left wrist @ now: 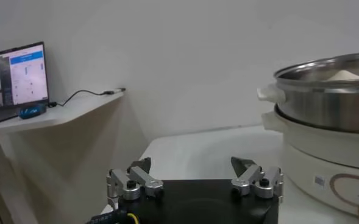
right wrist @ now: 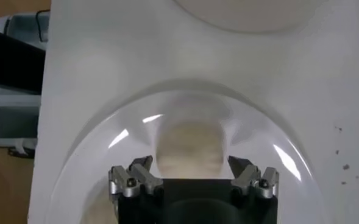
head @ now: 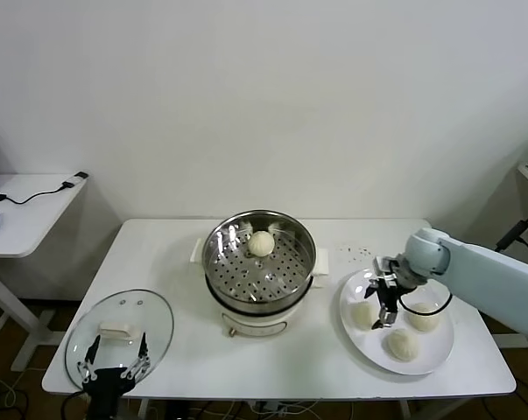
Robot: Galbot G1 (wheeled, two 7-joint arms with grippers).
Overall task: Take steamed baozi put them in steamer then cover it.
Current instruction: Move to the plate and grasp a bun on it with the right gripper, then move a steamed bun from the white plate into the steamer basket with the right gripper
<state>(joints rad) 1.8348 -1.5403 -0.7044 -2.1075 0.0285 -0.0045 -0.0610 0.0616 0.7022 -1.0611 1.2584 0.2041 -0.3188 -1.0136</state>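
The steamer (head: 260, 273) stands mid-table with one steamed baozi (head: 261, 243) on its perforated tray. Three more baozi lie on a white plate (head: 439, 354) to the right: one (head: 362, 313) nearest the steamer, one (head: 424, 317) beyond it, one (head: 403, 344) at the front. My right gripper (head: 383, 320) hangs open over the nearest bun. In the right wrist view that bun (right wrist: 188, 149) sits between the spread fingers of the right gripper (right wrist: 190, 165). The cover (head: 119, 332) lies flat at the front left corner. My left gripper (head: 116, 354) waits open and empty at its near edge.
A side desk (head: 27, 219) with a cable and a laptop (left wrist: 14, 76) stands to the left of the table. The steamer's steel wall (left wrist: 325, 97) rises close to the left gripper (left wrist: 191, 165). Crumbs (head: 360, 254) speckle the table behind the plate.
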